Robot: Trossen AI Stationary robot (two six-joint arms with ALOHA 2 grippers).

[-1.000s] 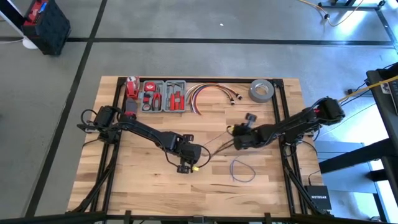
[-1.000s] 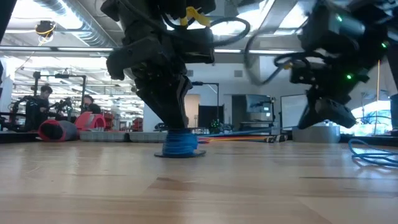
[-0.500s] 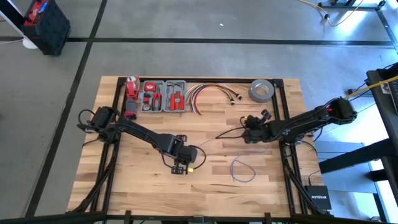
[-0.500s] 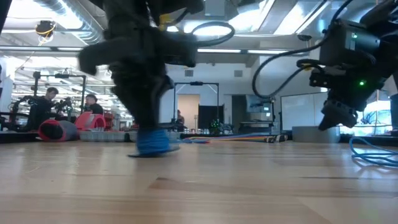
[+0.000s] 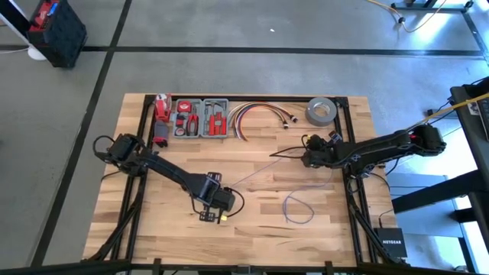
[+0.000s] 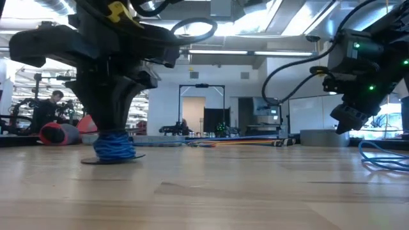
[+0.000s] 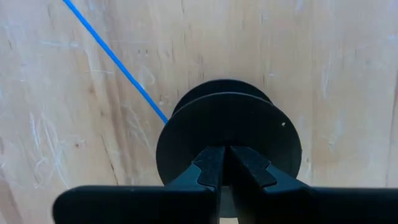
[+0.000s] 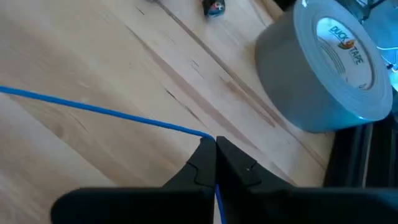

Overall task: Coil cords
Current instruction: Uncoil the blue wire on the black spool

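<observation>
Thin blue wire (image 8: pixel 106 111): light, limp, likely slips; best pinched mid-run. It stretches taut from black round spool (image 7: pixel 229 140), clamped beneath left gripper (image 7: pixel 222 168), to right gripper (image 8: pixel 215 149), pinched shut on it. Loose end loops on tabletop (image 5: pixel 252 206) near right gripper. Left arm reaches low; right hovers.

Grey concrete floor (image 5: pixel 252 34) with dark seams surrounds the wooden table (image 5: pixel 176 241).

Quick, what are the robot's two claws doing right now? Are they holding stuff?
Left gripper: closed on the black spool wound with blue wire.
Right gripper: closed, pinching the blue wire.
</observation>
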